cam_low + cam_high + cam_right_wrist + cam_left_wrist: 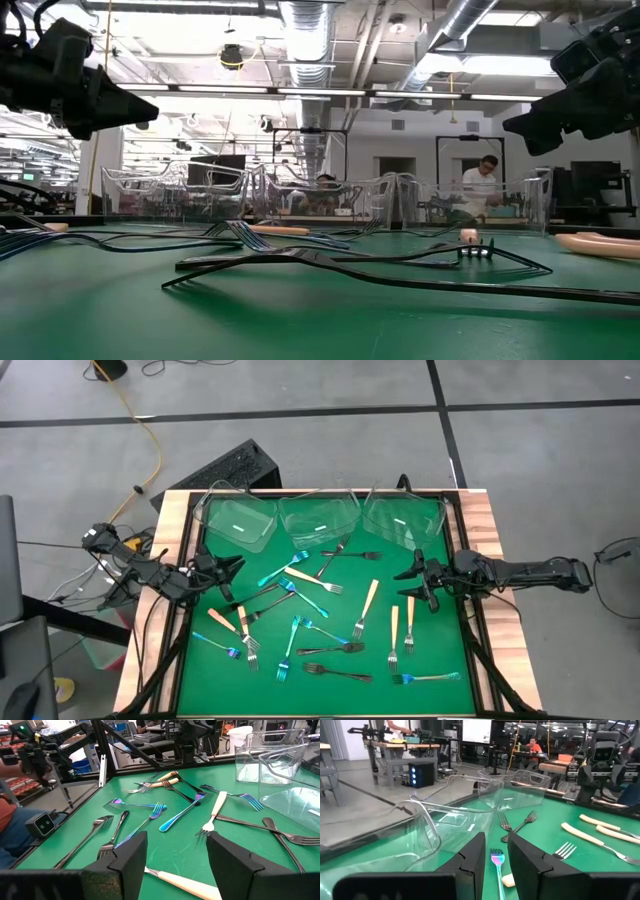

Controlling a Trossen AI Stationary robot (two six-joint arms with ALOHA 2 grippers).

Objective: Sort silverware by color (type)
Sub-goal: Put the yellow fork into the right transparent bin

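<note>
Forks (320, 615) lie scattered across the green mat (440, 645) before three clear tubs (318, 518); left gripper (226, 567) and right gripper (412, 575) hover empty, fingers apart. No writing is legible.

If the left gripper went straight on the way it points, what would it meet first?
Probably the clear tubs. Depth is unclear.
</note>
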